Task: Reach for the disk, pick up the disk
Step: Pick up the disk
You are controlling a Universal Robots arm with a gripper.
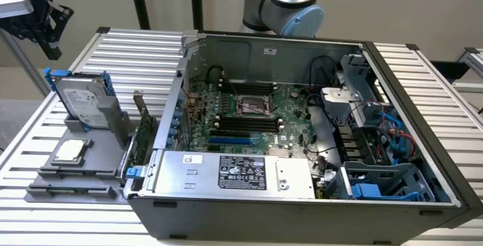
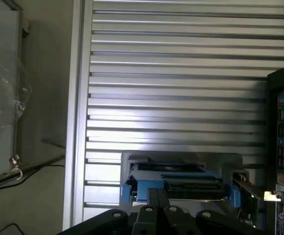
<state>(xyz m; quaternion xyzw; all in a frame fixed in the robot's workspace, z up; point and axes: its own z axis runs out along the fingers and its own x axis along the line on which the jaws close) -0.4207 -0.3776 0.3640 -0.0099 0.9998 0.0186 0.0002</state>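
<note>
The tool point(image 1: 50, 45) is hanging in the air at the exterior view's upper left, above the disk point(image 1: 81, 102) and well apart from it, its black fingers pressed together and gripping nothing. The disk is standing on edge in a grey holder point(image 1: 112, 116) on the ribbed metal worktop point(image 1: 136, 54), just beside the open computer case point(image 1: 302, 218) on the exterior view's left. In this view its white label face is turning toward the camera and blue rails are running up its sides. In front of the holder, a small square chip point(image 1: 70, 151) is lying on a grey tray point(image 1: 98, 169). Inside the case a green motherboard point(image 1: 249, 110) is lying flat, and a silver box with a black label point(image 1: 241, 172) is sitting along the near wall. The arm point(image 1: 290, 3) is rising behind the case. The wrist view is giving what the exterior view is not: the disk point(image 2: 176, 183) seen edge-on, its thin upper edge sitting between blue rail ends, with the grey holder point(image 2: 181, 157) framing it. There the closed tips of the tool point(image 2: 157, 193) are lining up over the disk's edge. Beyond it the worktop point(image 2: 181, 73) ribs are stretching away, and the case's port panel point(image 2: 283, 122) is standing alongside.
</note>
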